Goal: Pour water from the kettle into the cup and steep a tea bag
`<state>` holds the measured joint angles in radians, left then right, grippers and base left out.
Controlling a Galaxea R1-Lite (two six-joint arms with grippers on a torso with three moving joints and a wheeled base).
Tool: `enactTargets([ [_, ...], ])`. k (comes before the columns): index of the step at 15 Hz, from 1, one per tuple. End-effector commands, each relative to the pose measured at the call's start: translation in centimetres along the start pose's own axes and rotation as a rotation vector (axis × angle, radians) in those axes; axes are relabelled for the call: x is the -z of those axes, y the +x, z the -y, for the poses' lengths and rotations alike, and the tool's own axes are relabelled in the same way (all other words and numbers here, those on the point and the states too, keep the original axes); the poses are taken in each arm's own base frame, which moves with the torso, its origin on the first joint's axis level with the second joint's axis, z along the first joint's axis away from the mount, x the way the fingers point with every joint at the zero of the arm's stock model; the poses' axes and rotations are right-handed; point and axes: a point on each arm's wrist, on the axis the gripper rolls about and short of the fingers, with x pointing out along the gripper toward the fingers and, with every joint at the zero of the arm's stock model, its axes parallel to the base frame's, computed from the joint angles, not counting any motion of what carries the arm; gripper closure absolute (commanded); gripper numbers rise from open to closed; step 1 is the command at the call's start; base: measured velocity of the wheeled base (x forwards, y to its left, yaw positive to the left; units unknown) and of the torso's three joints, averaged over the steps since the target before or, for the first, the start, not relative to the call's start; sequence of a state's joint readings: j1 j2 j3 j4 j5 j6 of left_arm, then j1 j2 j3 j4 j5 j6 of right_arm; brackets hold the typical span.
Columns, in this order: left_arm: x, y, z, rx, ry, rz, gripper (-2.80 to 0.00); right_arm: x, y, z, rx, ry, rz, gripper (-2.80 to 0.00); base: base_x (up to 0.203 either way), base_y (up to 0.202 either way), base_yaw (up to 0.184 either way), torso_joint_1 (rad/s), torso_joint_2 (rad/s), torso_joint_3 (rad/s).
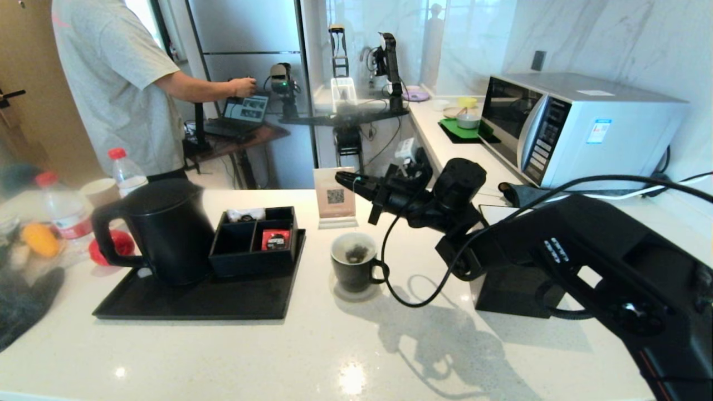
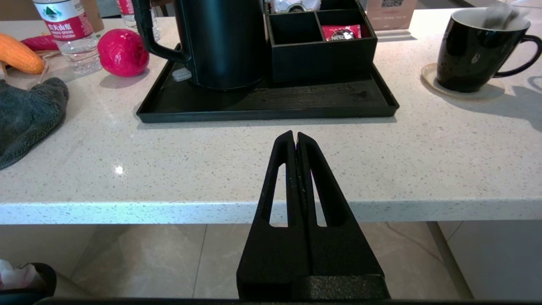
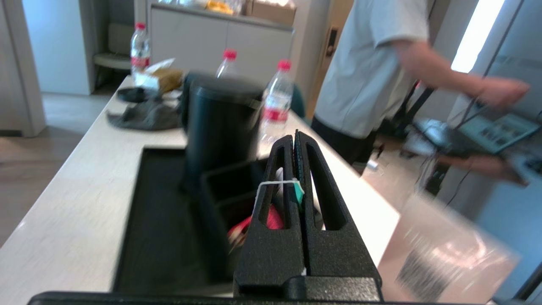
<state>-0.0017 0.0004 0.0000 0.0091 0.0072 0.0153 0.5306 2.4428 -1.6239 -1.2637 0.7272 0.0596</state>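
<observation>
The black kettle (image 1: 161, 231) (image 2: 224, 42) stands on a black tray (image 1: 195, 303) at the left, lid shut. Right of the tray the small black mug (image 1: 356, 270) (image 2: 474, 55) sits on a coaster, with a dark tea bag (image 1: 356, 253) inside its white interior. I cannot tell whether water is in it. My right gripper (image 1: 342, 178) (image 3: 294, 137) hovers above and just behind the mug, shut on the tea bag's teal tag (image 3: 298, 190), its white string (image 3: 271, 183) looped over one finger. My left gripper (image 2: 295, 137) is shut and empty, low before the counter's front edge.
A black organizer box (image 1: 253, 239) with a red sachet shares the tray. A QR sign (image 1: 335, 197) stands behind the mug. Water bottles (image 1: 64, 214), a red ball (image 2: 123, 53) and a grey cloth (image 2: 29, 110) lie at the left. A microwave (image 1: 574, 125) stands at the right; a person (image 1: 120, 78) is behind the counter.
</observation>
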Motion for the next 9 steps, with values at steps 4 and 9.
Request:
enactTargets([
  [4, 0.0, 0.0, 0.0, -0.001, 0.0, 0.0, 0.0, -4.0, 0.8, 2.1, 0.014, -0.066, 0.057, 0.0, 0.0, 0.0, 0.0, 0.0, 0.0, 0.0],
  [9, 0.0, 0.0, 0.0, -0.001, 0.0, 0.0, 0.0, -3.9, -0.2, 2.1, 0.025, -0.057, 0.038, 0.0, 0.0, 0.0, 0.0, 0.0, 0.0, 0.0],
])
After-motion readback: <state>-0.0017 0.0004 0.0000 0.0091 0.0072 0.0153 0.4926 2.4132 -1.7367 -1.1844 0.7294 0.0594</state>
